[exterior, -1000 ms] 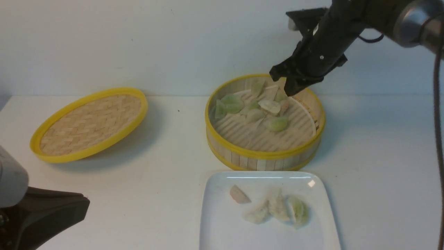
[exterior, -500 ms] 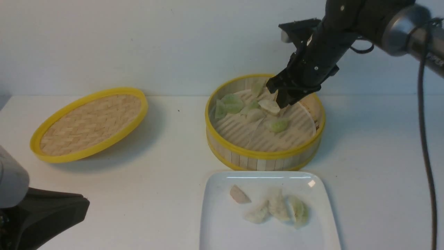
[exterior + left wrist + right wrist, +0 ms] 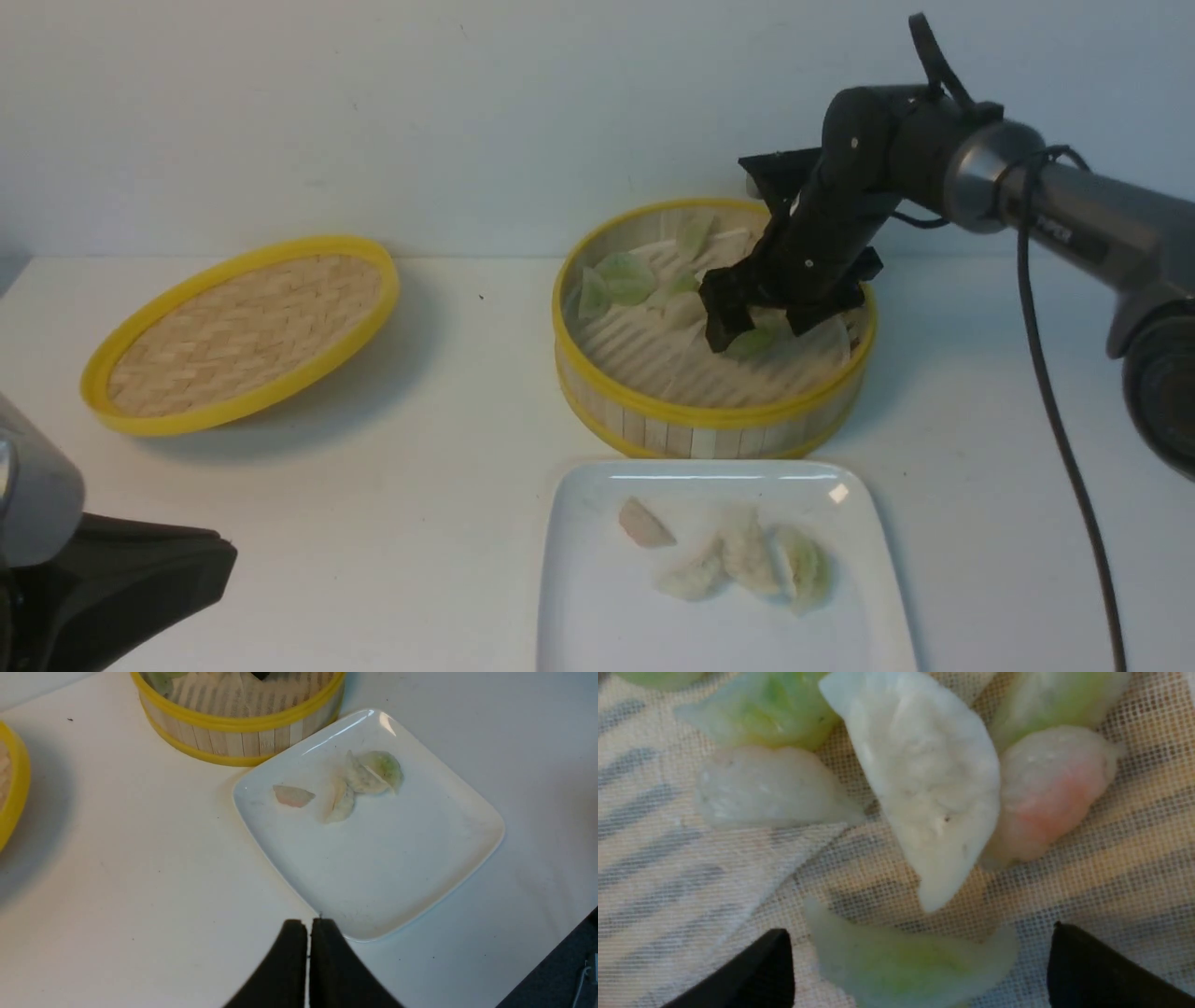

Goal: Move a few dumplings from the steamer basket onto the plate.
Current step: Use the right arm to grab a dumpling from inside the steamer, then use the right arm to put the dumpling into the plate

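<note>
The steamer basket [image 3: 709,415] stands at mid-table and holds several dumplings [image 3: 624,277]. My right gripper [image 3: 762,330] is down inside it, open, its fingertips on either side of a light green dumpling [image 3: 752,342] without touching it. In the right wrist view that green dumpling [image 3: 906,961] lies between the black fingers [image 3: 756,970], with a white dumpling [image 3: 929,788] and a pinkish one [image 3: 1045,798] just beyond. The white plate [image 3: 607,616] in front of the basket carries several dumplings [image 3: 747,551]. My left gripper [image 3: 308,926] is shut and empty, raised well to the left of the plate.
A shallow woven lid with a yellow rim [image 3: 243,331] lies tilted at the left. A mesh cloth [image 3: 691,868] lines the basket floor. My left arm's dark body [image 3: 112,579] fills the near left corner. The table's dark edge [image 3: 560,961] shows in the left wrist view.
My right gripper has come down into the basket, shifting toward the front, and its jaws have gone from shut to wide open around the green dumpling. The left arm is still.
</note>
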Tool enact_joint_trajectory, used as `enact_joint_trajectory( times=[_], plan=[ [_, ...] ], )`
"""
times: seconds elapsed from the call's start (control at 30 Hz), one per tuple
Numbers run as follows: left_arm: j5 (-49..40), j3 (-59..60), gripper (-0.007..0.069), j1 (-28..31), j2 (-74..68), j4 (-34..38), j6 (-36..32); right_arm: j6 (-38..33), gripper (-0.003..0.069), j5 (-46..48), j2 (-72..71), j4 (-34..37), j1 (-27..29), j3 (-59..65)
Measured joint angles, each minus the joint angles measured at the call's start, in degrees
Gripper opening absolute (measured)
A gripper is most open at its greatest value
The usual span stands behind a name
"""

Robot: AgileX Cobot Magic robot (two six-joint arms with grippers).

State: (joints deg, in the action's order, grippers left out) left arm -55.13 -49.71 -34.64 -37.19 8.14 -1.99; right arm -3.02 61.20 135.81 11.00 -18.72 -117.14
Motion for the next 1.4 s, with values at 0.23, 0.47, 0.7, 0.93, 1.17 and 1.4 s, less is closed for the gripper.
enact_joint_trajectory(
  times=[0.23,0.47,0.7,0.93,1.17,1.4],
  plan=[
    [-0.52,0.00,-0.0006,0.00,0.00,-0.02,0.12,0.07,0.0480,-1.14,0.53,0.20,0.05,-0.06],
    [-1.42,0.00,-0.0006,0.00,0.00,-0.02,0.17,0.73,0.0424,0.52,-0.04,-1.93,0.00,-0.18],
    [-1.44,0.00,-0.0006,0.00,0.00,-0.02,0.28,1.53,0.0424,6.36,-5.07,-5.95,-0.05,-0.06],
    [-1.44,0.00,-0.0006,0.00,0.00,-0.02,0.28,-0.24,0.0424,9.83,-16.70,-1.54,-0.05,-0.06],
    [-1.44,0.00,-0.0006,0.00,0.00,-0.02,0.34,-1.14,0.0424,10.14,-27.17,1.76,-0.05,6.50],
    [-1.44,0.00,-0.0006,0.00,0.00,-0.02,0.34,-2.75,0.0424,8.79,-39.53,3.77,-3.19,30.39]
  ],
)
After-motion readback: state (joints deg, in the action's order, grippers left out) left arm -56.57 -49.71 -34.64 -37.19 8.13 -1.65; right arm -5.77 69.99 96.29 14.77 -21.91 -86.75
